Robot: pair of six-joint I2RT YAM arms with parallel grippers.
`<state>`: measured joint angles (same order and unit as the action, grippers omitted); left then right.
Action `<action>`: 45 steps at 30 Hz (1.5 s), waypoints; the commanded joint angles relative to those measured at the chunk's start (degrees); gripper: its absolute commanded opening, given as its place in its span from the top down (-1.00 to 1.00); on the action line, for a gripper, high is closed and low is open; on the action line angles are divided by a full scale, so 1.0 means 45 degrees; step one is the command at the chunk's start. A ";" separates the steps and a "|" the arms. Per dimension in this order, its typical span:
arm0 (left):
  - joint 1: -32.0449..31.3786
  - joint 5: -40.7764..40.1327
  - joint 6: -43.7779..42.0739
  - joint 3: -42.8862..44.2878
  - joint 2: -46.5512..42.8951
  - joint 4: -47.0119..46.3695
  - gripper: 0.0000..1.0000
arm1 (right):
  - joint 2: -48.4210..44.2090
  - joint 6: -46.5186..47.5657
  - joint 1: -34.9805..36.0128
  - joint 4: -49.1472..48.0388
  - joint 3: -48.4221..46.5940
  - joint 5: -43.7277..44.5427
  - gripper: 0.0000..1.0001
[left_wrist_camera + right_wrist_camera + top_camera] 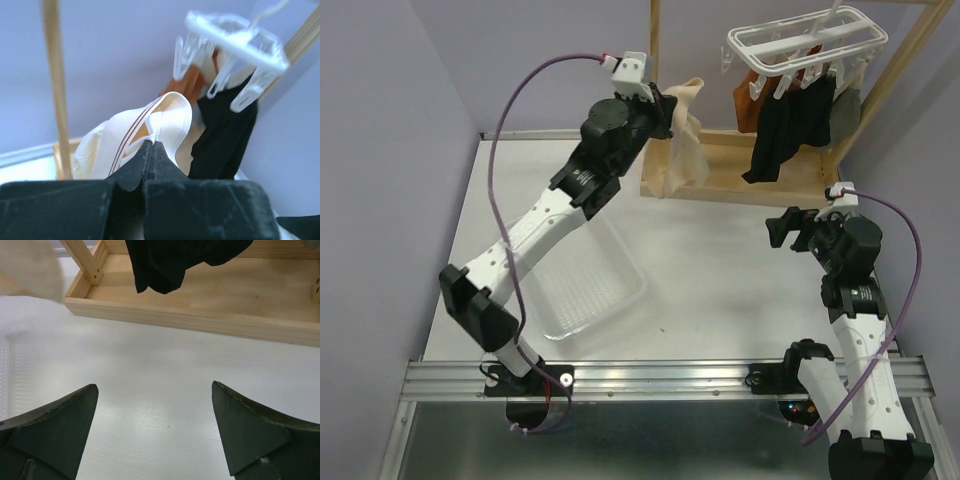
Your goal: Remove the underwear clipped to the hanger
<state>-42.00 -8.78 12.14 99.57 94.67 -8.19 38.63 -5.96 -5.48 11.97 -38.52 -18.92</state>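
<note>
The white hanger [805, 40] hangs at the back right on a wooden stand. Black underwear [785, 130], rust-orange underwear [752, 100] and grey underwear [847, 115] dangle from its clips. My left gripper [670, 110] is raised left of the hanger and shut on cream-beige underwear [685, 140], which droops from it apart from the clips. In the left wrist view the jaws [152, 142] pinch the cream cloth [165, 120] at a seam, with the hanger [235, 35] and black cloth [225, 135] behind. My right gripper [780, 228] [155, 387] is open and well above the table.
A clear plastic tray [590, 280] lies on the table under the left arm. The wooden stand's base [740, 170] [200, 305] sits beneath the hanger, one post [55, 90] just left of the cream cloth. Purple walls close in on both sides.
</note>
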 commanded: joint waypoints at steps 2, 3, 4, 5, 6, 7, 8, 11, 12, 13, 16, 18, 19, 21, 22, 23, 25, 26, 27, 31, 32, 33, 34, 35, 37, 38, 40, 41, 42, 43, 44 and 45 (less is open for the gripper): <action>-0.0003 -0.0900 -0.0764 -0.0545 -0.1993 -0.0175 1.00 | 0.0126 0.0815 -0.0131 -0.0511 -0.0951 -0.0346 -1.00; -0.0003 -0.0998 -0.0900 -0.0409 -0.2421 0.0097 1.00 | 0.0184 0.0874 -0.0131 -0.0511 -0.1048 -0.0560 -1.00; -0.0003 -0.1096 -0.0959 -0.0388 -0.2657 0.0216 1.00 | 0.0243 0.0894 -0.0131 -0.0491 -0.1087 -0.0658 -1.00; 0.0016 -0.1290 -0.1018 -0.0408 -0.2853 0.0353 1.00 | 0.0263 0.0913 -0.0131 -0.0491 -0.1126 -0.0814 -1.00; 0.0017 -0.1389 -0.1057 -0.0485 -0.3338 0.0625 1.00 | 0.0263 0.1010 -0.0150 -0.0491 -0.1146 -0.1164 -1.00; 0.0017 -0.1525 -0.1115 -0.0737 -0.3575 0.0744 1.00 | 0.0224 0.1069 -0.0150 -0.0530 -0.1224 -0.1341 -1.00; 0.0036 -0.1739 -0.1135 -0.0933 -0.4119 0.0861 1.00 | 0.0204 0.1147 -0.0150 -0.0511 -0.1244 -0.1749 -1.00; 0.0056 -0.2150 -0.1078 -0.2045 -0.5039 0.1174 1.00 | 0.0223 0.1187 -0.0150 -0.0511 -0.1438 -0.2337 -1.00; 0.0075 -0.2364 -0.1038 -0.2648 -0.5661 0.1310 1.00 | 0.0262 0.1632 -0.0150 -0.0530 -0.1478 -0.2668 -1.00; 0.0075 -0.2502 -0.0980 -0.2944 -0.5938 0.1389 1.00 | 0.0263 0.1655 -0.0150 -0.0550 -0.1498 -0.2787 -1.00; 0.0095 -0.2932 -0.0648 -0.3977 -0.6993 0.1740 1.00 | 0.0496 0.1656 -0.0150 -0.0783 -0.1634 -0.3100 -1.00; 0.0095 -0.3108 -0.0336 -0.4470 -0.7658 0.1799 1.00 | 0.0653 0.1656 -0.0150 -0.0882 -0.1791 -0.3198 -1.00; 0.0114 -0.3128 -0.0219 -0.4915 -0.7853 0.1799 1.00 | 0.0827 0.1656 -0.0150 -0.0940 -0.1849 -0.3218 -1.00; 0.0114 -0.3284 0.0016 -0.5366 -0.8379 0.2112 1.00 | 0.0965 0.1694 -0.0150 -0.0999 -0.1966 -0.3218 -1.00; 0.0114 -0.3362 0.0191 -0.5871 -0.8537 0.2209 1.00 | 0.1101 0.1733 -0.0150 -0.1018 -0.2102 -0.3237 -1.00; 0.0114 -0.3536 0.0289 -0.6128 -0.8693 0.2268 1.00 | 0.1141 0.1753 -0.0150 -0.1077 -0.2181 -0.3276 -1.00; 0.0114 -0.3752 0.0601 -0.6809 -0.9181 0.2521 1.00 | 0.1317 0.1831 -0.0150 -0.1155 -0.2414 -0.3316 -1.00; 0.0114 -0.3946 0.0699 -0.7027 -0.9512 0.2561 1.00 | 0.1395 0.1851 -0.0150 -0.1175 -0.2493 -0.3335 -1.00; 0.0114 -0.4045 0.0778 -0.7242 -0.9515 0.2600 1.00 | 0.1454 0.1870 -0.0150 -0.1194 -0.2571 -0.3355 -1.00; 0.0114 -0.4513 0.1284 -0.8297 -1.0412 0.3068 1.00 | 0.1785 0.2026 -0.0150 -0.1428 -0.3039 -0.3530 -1.00; 0.0114 -0.4515 0.1364 -0.8492 -1.0530 0.3146 1.00 | 0.1844 0.2046 -0.0150 -0.1506 -0.3118 -0.3531 -1.00; 0.0114 -0.4631 0.1480 -0.8726 -1.0821 0.3205 1.00 | 0.1980 0.2046 -0.0150 -0.1604 -0.3196 -0.3511 -1.00; 0.0114 -0.4690 0.1598 -0.9231 -1.0978 0.3225 1.00 | 0.2059 0.2046 -0.0150 -0.1798 -0.3275 -0.3492 -1.00; 0.0114 -0.4768 0.1715 -0.9526 -1.1115 0.3225 1.00 | 0.2156 0.2046 -0.0150 -0.1916 -0.3372 -0.3414 -1.00; 0.0114 -0.4924 0.2183 -1.0424 -1.1428 0.3225 1.00 | 0.2449 0.2027 -0.0150 -0.2247 -0.3801 -0.3121 -1.00; 0.0114 -0.4906 0.2610 -1.0698 -1.1545 0.3245 1.00 | 0.2702 0.2027 -0.0150 -0.2346 -0.4189 -0.3004 -1.00; 0.0114 -0.4905 0.3061 -1.1305 -1.1624 0.3400 0.58 | 0.2957 0.2104 -0.0150 -0.2502 -0.4659 -0.2926 -1.00; 0.0114 -0.4944 0.3276 -1.1384 -1.1663 0.3517 0.23 | 0.3055 0.2105 -0.0150 -0.2542 -0.4913 -0.2809 -1.00; 0.0114 -0.5022 0.3414 -1.1404 -1.1760 0.3673 -0.23 | 0.3172 0.2085 -0.0228 -0.2542 -0.5148 -0.2711 -1.00; 0.0114 -0.5139 0.3609 -1.1307 -1.1839 0.4003 -0.48 | 0.3444 0.2008 -0.0383 -0.2542 -0.5730 -0.2749 -1.00; 0.0133 -0.5178 0.3630 -1.1287 -1.1936 0.4084 -0.59 | 0.3601 0.1968 -0.0462 -0.2542 -0.6007 -0.2807 -1.00; 0.0134 -0.5237 0.3649 -1.1287 -1.2092 0.4123 -0.67 | 0.3796 0.1891 -0.0560 -0.2542 -0.6319 -0.2905 -1.00</action>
<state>-41.87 -29.61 25.12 47.99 42.89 11.05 54.37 2.76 -6.37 5.34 -59.29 -32.51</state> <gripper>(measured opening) 0.771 0.999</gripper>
